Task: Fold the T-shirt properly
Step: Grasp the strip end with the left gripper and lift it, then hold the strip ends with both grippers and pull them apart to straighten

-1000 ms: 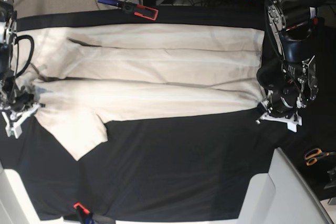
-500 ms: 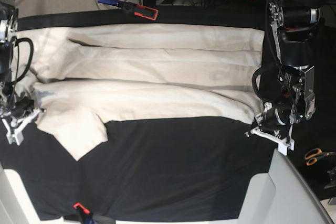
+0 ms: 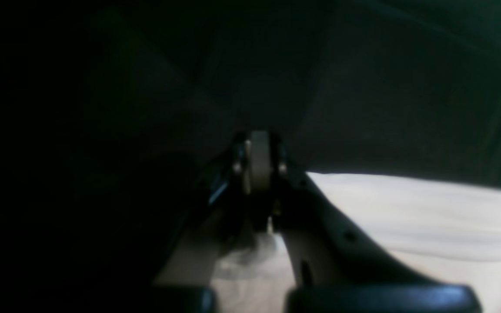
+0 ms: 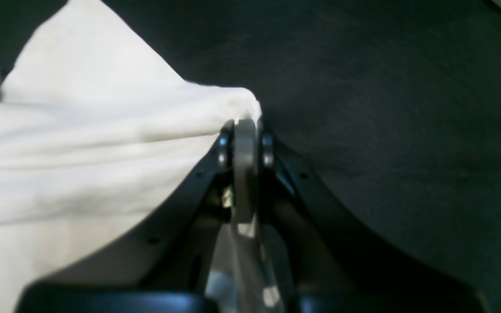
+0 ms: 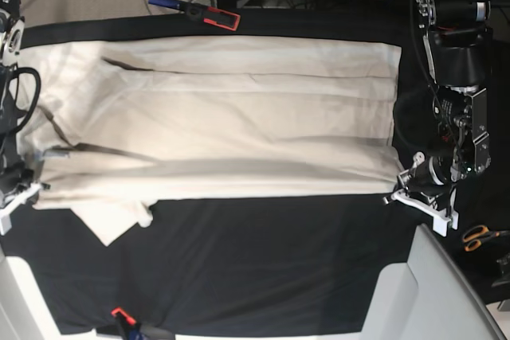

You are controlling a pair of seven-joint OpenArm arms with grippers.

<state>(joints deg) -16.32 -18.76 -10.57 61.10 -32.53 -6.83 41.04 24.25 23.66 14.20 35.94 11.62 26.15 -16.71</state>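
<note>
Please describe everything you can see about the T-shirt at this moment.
The T-shirt is plain cream cloth, without print, lying spread across the black table cloth with long soft creases. One sleeve points toward the near edge. The right claw is shut on one near corner; the left claw is shut at the other.
</note>
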